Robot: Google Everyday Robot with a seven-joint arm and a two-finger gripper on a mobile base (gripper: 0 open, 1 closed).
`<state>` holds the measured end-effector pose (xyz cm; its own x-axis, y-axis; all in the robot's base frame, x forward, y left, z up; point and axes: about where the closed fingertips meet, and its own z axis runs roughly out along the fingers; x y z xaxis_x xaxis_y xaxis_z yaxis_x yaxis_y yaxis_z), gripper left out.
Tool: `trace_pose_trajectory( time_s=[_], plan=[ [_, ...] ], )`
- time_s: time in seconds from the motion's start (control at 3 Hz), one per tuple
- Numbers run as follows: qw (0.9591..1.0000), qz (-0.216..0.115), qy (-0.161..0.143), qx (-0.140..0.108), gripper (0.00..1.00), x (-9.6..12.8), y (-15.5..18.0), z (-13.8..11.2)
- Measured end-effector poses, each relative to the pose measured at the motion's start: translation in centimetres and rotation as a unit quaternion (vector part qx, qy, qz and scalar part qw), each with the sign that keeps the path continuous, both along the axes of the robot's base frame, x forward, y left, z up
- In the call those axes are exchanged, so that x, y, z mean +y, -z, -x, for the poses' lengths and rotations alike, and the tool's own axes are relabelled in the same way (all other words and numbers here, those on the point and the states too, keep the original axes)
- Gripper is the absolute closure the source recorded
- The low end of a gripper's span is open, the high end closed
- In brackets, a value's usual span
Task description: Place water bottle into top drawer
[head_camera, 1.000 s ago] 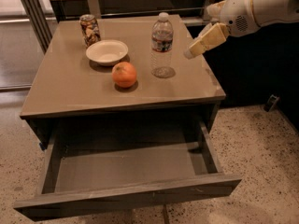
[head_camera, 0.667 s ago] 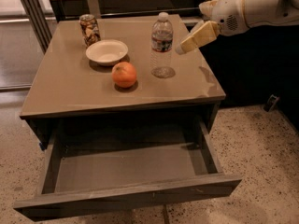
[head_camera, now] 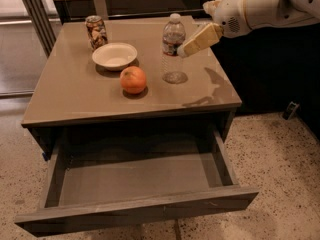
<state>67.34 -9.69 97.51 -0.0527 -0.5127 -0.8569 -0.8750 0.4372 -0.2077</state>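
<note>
The water bottle, clear with a white cap and a dark label band, stands upright on the brown table, right of centre. My gripper reaches in from the upper right; its cream fingertip sits right beside the bottle's label on its right side. The top drawer is pulled open below the table's front edge, its grey floor bare.
An orange lies left of the bottle. A cream bowl sits behind it, and a short patterned can stands at the back left. A metal rack is to the left, speckled floor around.
My gripper has moved left and slightly up towards the bottle, from a gap away to right beside its label. The bottle, orange, bowl and can have not moved.
</note>
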Motion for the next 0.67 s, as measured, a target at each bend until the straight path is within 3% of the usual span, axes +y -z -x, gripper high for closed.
trace_pose_trajectory(
  time_s=[0.67],
  plan=[
    [0.999,0.043,-0.009,0.007,0.0,1.8,1.6,-2.3]
  ],
)
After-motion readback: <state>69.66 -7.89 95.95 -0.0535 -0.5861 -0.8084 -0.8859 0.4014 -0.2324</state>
